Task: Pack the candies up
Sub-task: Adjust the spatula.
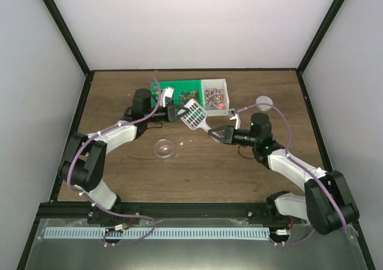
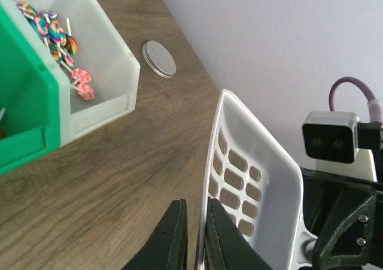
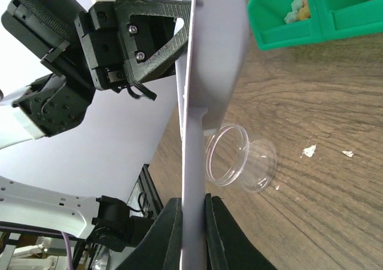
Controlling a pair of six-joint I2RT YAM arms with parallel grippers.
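Bright even light, soft shadows; wrist cams' fgnd blurry.

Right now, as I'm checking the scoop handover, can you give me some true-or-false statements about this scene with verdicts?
Both pincers are shut on the scoop: right pincer on its handle, left pincer on its rim. True.
The round lid covers the clear cup. False: it lies on the table beside the white bin, apart from the cup.
The white bin holds swirled candies on sticks. True.
The scoop is heaped with candies. False: it looks empty.
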